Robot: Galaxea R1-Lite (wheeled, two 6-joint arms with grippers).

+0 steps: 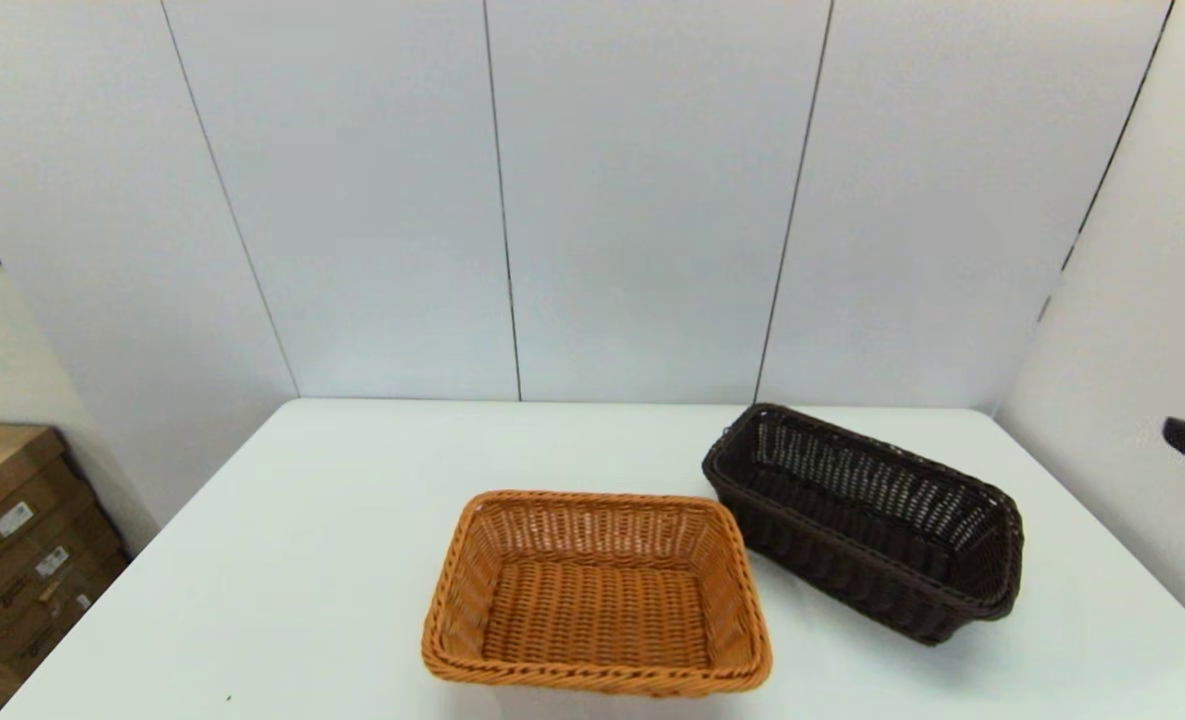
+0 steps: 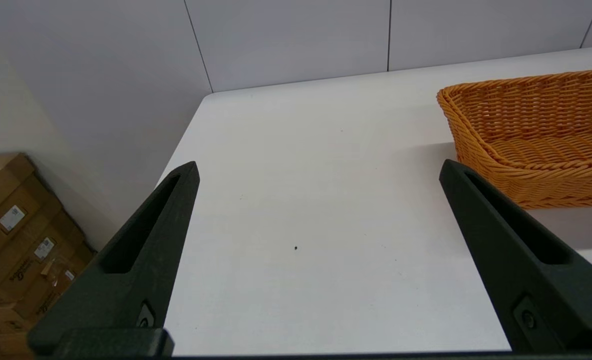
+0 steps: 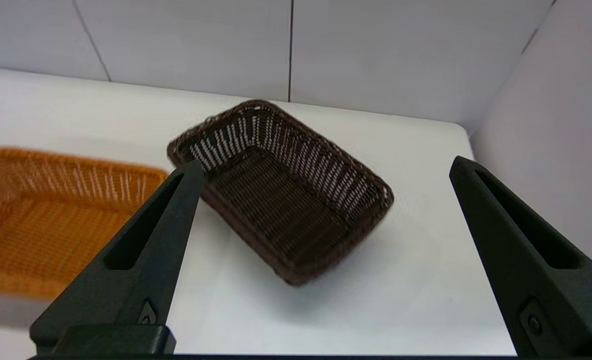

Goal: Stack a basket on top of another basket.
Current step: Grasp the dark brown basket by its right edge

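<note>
Orange-tan woven wicker, the rectangular basket with the braided rim (image 1: 597,592) sits near the front of the white table (image 1: 282,560), roughly at its middle, open side up and squared to the table's front edge. On its left, over bare tabletop, the left gripper (image 2: 318,170) hangs with its two black fingers spread wide and nothing between them; the orange-tan basket lies off to that gripper's right, beside it rather than ahead.

Just right of the orange-tan basket, near but apparently not touching, stands the dark brown rectangular wicker basket with flared sides (image 1: 867,520). Its long axis runs diagonally, from the far middle of the table toward the near right corner. The right gripper (image 3: 325,167), fingers wide apart and empty, looks down on this basket from the near right side, so the basket lies ahead of it and skewed across its opening. The right arm seems the nearer one for the pickup, and its wrist would probably need turning to meet a long rim squarely.
</note>
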